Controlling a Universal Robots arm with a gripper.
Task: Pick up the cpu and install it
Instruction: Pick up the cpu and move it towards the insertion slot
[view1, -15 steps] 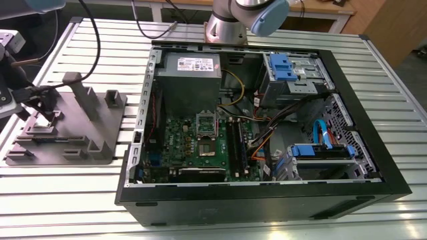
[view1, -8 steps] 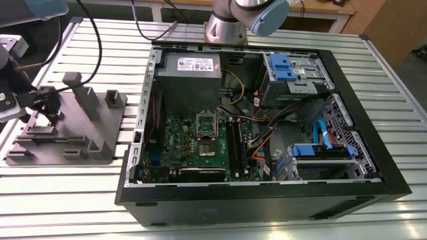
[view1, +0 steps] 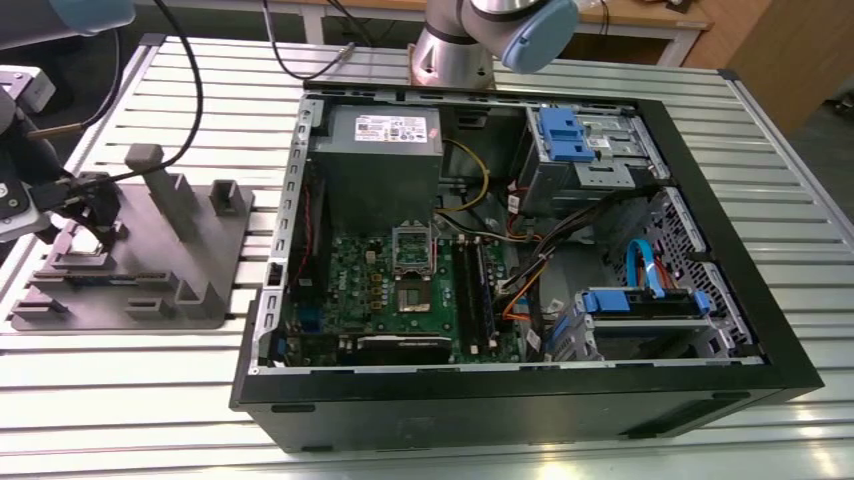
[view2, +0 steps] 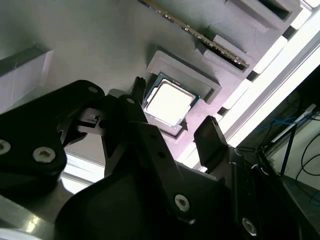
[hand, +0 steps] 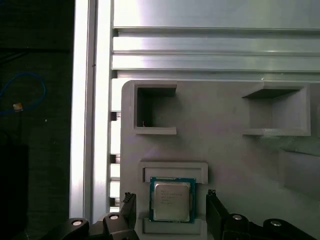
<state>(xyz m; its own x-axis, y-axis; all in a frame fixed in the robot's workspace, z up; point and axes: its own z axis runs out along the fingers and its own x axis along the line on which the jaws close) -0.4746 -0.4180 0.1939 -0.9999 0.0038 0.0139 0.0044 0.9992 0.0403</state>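
Exterior view: The gripper hangs low over the grey fixture, which lies on the slatted table at the exterior view's left. Just beside the fixture, toward the exterior view's right, stands the open case. The motherboard lies flat inside it, with the socket near the board's middle. The arm rises from the far edge of the table, behind the case. This view does not show how the fingers stand.

Second wrist view: The cpu lies flat in a shallow walled recess of the fixture, metal top upward. The fingers are apart, one on either side of the cpu. A gap shows between each fingertip and the chip edge nearest to it. A thin board stands on edge in a fixture slot near the recess.

First wrist view: The cpu sits square in its recess, between two low fixture walls. The fingers flank it, spread wider than the chip and clear of it. Two open rectangular pockets in the fixture lie beyond the cpu. The table slats run past the fixture edge.
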